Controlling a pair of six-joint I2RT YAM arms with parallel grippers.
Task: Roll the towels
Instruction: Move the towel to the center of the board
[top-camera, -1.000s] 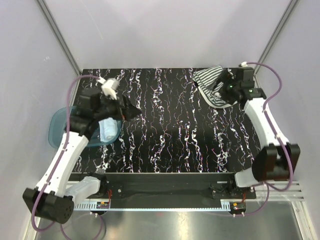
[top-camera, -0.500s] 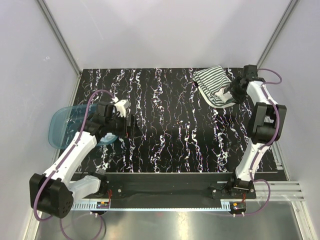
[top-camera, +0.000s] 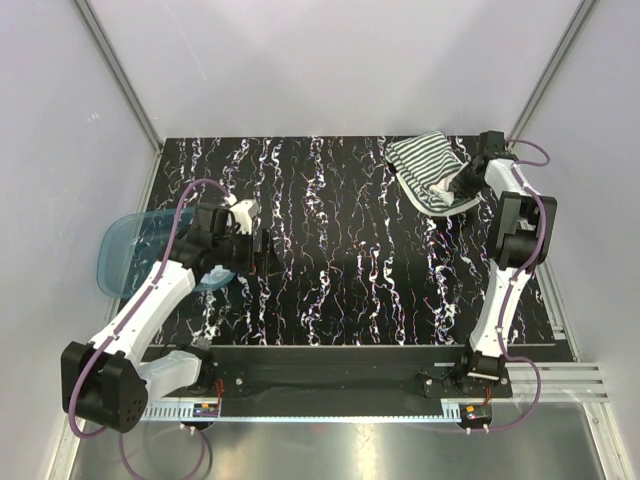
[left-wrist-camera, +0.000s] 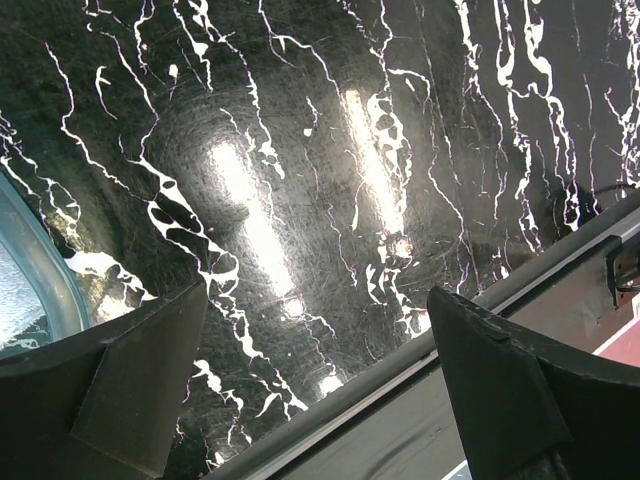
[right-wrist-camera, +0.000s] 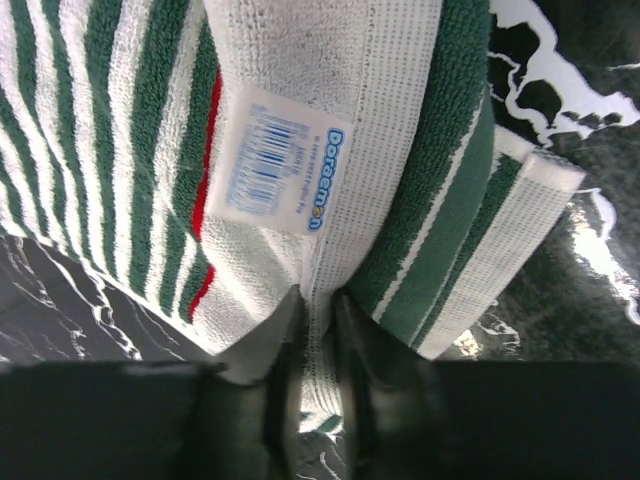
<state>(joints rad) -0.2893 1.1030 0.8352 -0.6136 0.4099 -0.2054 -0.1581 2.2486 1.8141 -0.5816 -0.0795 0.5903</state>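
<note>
Left pincer: the left gripper (left-wrist-camera: 318, 300) is spread wide, with nothing held between its dark fingers (left-wrist-camera: 120, 380). It is hung over the left part of the black, white-veined marble-look table (left-wrist-camera: 300, 150).
Right pincer: the right gripper (right-wrist-camera: 318, 340) is drawn almost closed, and a thin white fold of cloth is pinched between its fingers (right-wrist-camera: 280, 345).
Striped towel: the green-and-white striped terry towel (top-camera: 420, 165) is laid rumpled at the table's far right corner and is gripped at its right edge.
Label: a white sewn tag with a blue barcode (right-wrist-camera: 275, 175) is shown on the towel's white band, just above the pinch.
Tub: a translucent blue plastic tub (top-camera: 125, 250) is set at the table's left edge, partly covered by the left arm.
Blue cloth: a pale textured patch (left-wrist-camera: 15, 305) is seen inside the tub's rim; whether it is the light blue towel cannot be told.
</note>
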